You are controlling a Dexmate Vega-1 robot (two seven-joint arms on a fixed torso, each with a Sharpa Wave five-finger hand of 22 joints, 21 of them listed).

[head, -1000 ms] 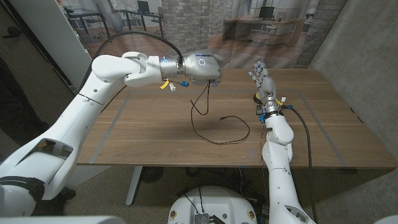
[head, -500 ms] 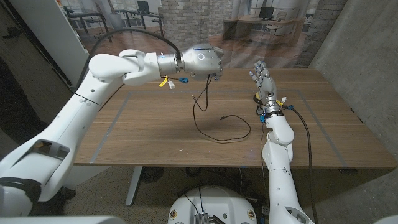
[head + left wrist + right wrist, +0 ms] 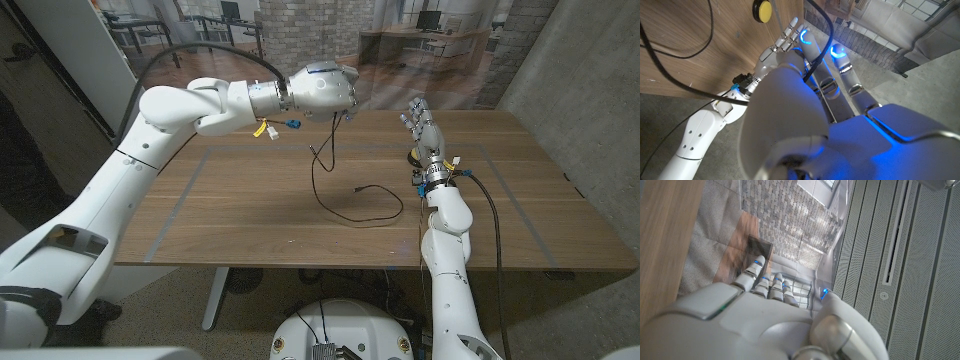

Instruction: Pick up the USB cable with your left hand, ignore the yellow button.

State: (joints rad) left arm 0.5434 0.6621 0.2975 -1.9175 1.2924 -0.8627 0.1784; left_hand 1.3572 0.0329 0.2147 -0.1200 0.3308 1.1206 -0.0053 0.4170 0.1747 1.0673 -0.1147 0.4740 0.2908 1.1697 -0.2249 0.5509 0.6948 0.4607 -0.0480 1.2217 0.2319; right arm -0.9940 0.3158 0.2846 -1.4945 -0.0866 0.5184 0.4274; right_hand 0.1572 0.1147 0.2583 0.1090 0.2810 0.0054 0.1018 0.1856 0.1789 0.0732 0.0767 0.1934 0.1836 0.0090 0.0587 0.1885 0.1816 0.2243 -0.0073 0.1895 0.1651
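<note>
A: How far along does the pick-up look?

B: Well along, by the look of it. The left hand is raised above the table with its fingers closed around the USB cable, which hangs straight down from under the hand.

A: So the whole cable is off the wood?

B: Not all of it. Below the hand the cable drops to the table, then loops away toward the right arm's side, and one plug end lies on the surface within that loop. The upper stretch is in the air; the tail seems to rest on the table.

A: Then what is left?

B: Probably only lifting higher so the tail comes free, if a full lift is wanted. The grasp itself appears done.

A: And the yellow button?

B: The yellow button sits on the table lower than the right hand, well apart from the left hand, and nothing touches it.

A: What is the right hand doing?

B: It is held in the air above the table, fingers straight and pointing forward, holding nothing.
</note>
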